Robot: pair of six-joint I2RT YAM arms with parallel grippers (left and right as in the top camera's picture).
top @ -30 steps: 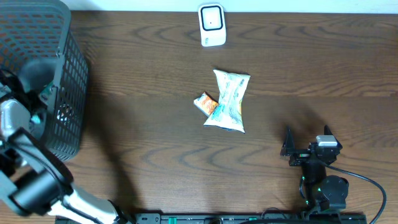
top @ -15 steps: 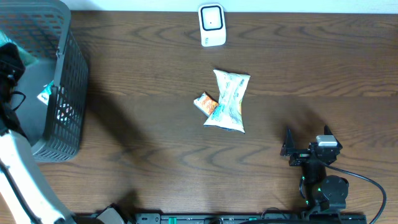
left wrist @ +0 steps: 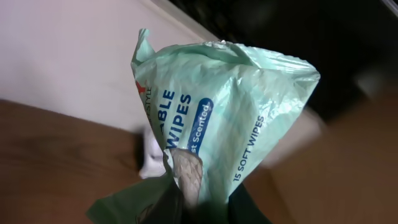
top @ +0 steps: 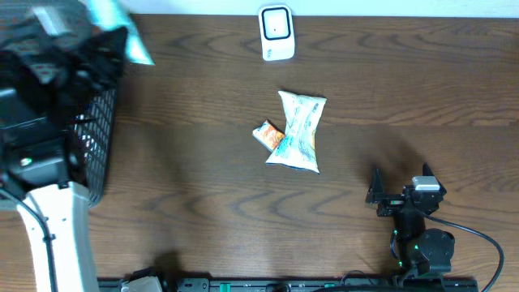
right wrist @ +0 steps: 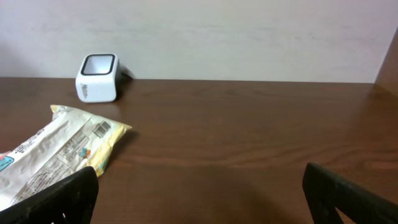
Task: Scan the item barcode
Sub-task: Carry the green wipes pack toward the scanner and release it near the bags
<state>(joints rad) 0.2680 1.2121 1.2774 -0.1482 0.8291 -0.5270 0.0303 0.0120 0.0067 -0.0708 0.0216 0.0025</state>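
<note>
Pack (left wrist: 230, 124) labelled "SOFT WIPES", gripped by left end effector (left wrist: 202, 205), right end effector (right wrist: 199, 199) gaping

A pale green wipes pack (left wrist: 224, 124) carries blue lettering, partly lost in creases: "BLE WIPES" in large capitals, "Scented" in white on a blue oval, "15 SOFT WIPES" along one side, and "STYLE" at the edge. A pale snack bag (right wrist: 56, 152) shows a barcode (right wrist: 101, 129) and fine print — too small to read.
</note>
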